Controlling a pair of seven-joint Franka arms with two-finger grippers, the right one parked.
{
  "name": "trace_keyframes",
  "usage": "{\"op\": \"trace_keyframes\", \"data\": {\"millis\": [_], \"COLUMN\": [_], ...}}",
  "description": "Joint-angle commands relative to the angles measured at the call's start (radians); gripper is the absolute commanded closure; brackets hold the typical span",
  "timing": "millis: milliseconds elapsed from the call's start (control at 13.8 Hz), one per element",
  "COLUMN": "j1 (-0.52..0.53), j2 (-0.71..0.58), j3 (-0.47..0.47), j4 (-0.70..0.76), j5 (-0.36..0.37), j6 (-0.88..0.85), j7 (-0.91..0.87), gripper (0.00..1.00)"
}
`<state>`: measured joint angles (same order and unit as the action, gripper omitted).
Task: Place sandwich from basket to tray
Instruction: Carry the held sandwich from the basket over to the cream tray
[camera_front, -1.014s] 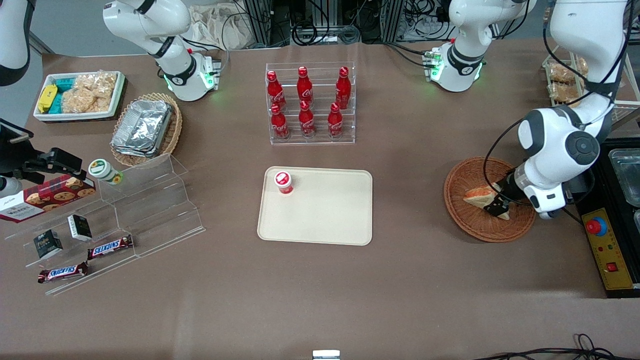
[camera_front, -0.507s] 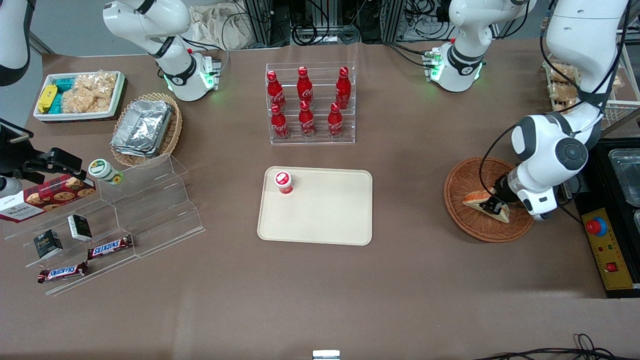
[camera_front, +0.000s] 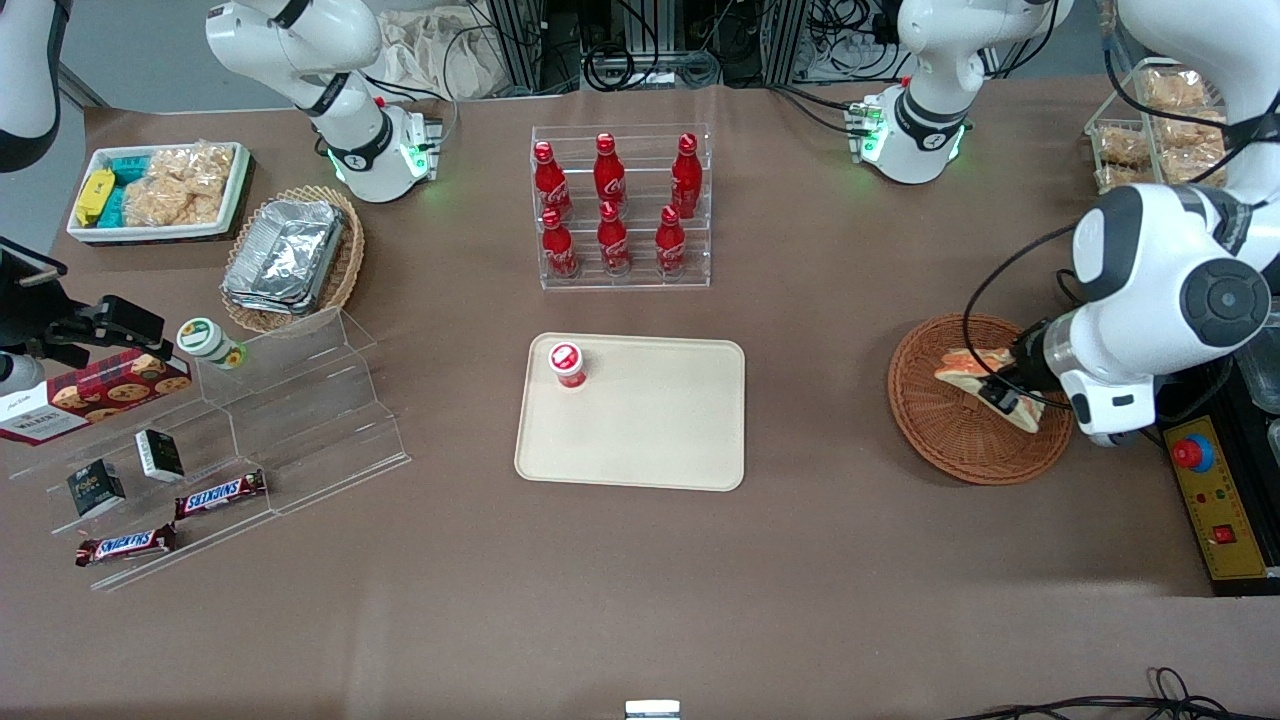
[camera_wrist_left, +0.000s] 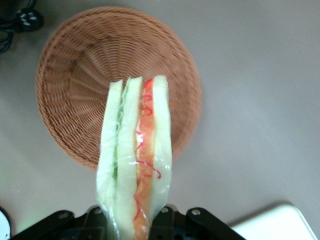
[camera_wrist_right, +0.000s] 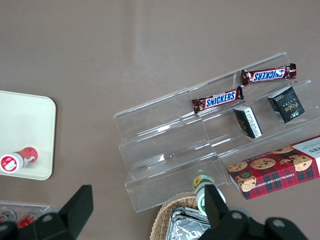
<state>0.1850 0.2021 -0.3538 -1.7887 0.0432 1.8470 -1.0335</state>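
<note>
A: Where's the sandwich (camera_wrist_left: 135, 155)?
B: Pinched in the left gripper (camera_front: 1003, 392), hanging above the wicker basket (camera_front: 945, 440).
A: Why so high?
B: Probably to clear the rim before heading for the tray (camera_front: 650, 440).

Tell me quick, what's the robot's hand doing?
End effector: closed on the sandwich, held up over the basket.

a brown-covered counter (camera_front: 850, 560) fills the scene under even light. dark cables (camera_front: 640, 50) and metal framing crowd its edge farthest from the front camera, with grey floor (camera_front: 150, 60) showing there.
</note>
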Motion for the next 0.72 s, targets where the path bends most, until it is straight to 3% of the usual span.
{"op": "trace_keyframes", "data": {"millis": [0, 290, 652], "j1": [-0.019, -0.041, -0.248], "j2": [0.062, 0.178, 0.512], "j3": [-0.141, -0.359, -0.369], "j4": [0.127, 0.147, 0.363], "j5": [0.09, 0.203, 0.374], "j6": [-0.072, -0.048, -0.005], "j7": [0.065, 0.131, 0.11], "gripper": [1.0, 1.0, 1.0]}}
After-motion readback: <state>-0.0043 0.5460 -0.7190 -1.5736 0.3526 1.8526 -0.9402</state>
